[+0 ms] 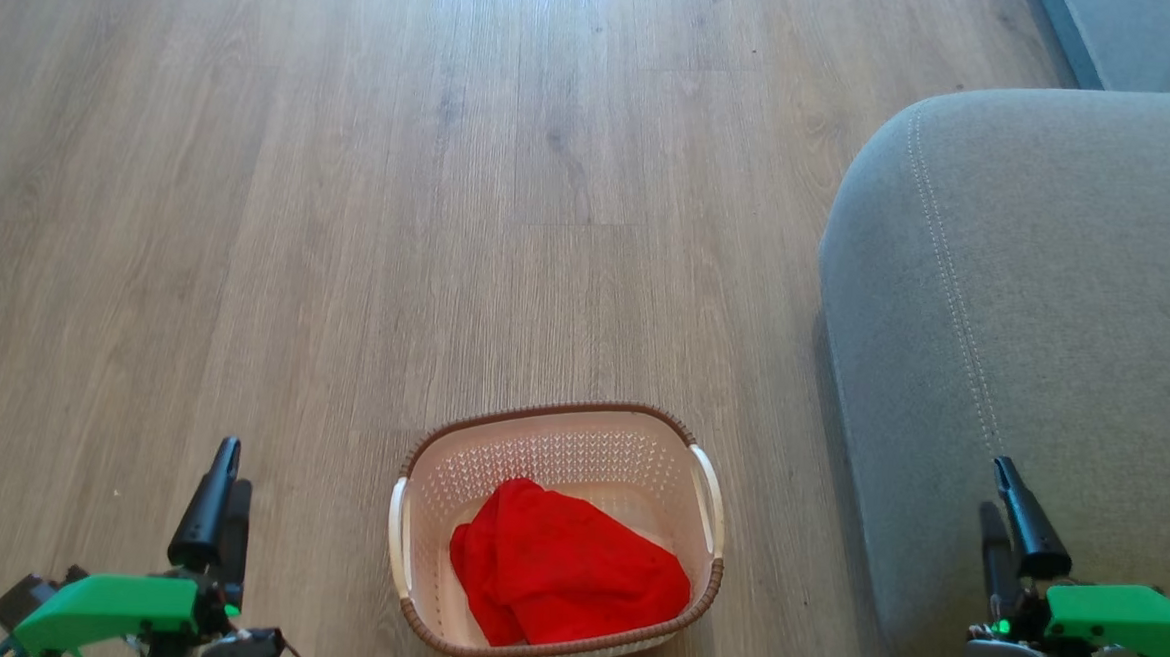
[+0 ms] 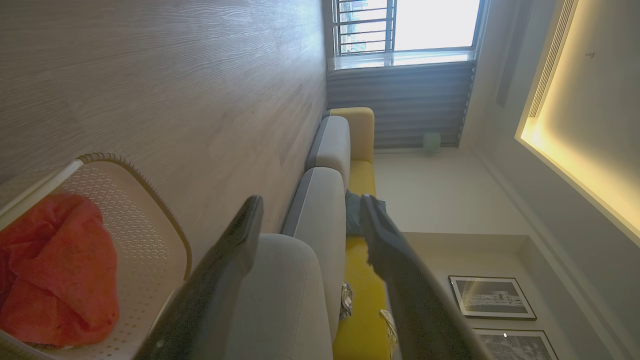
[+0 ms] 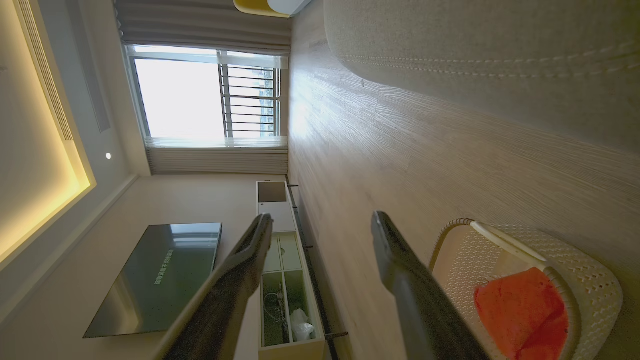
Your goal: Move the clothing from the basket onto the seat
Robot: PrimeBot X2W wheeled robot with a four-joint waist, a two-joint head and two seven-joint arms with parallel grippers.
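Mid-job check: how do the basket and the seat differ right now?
The basket is cream perforated plastic with a brown rim; the seat is grey fabric with pale stitching. The basket is far smaller than the seat. The basket holds the red clothing; the seat carries none in view. Both have rounded corners.

Perforated plastic basket point(image 1: 559, 449); soft cloth clothing point(image 1: 564, 568); fabric seat point(image 1: 1057, 293); matt wood floor point(image 1: 351, 206).

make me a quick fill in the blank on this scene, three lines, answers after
1. The clothing in the basket is coloured ____.
2. The basket stands on the wooden ____, beside the grey seat.
3. The left gripper and the right gripper both have their jaws ____.
Missing words: red; floor; open.
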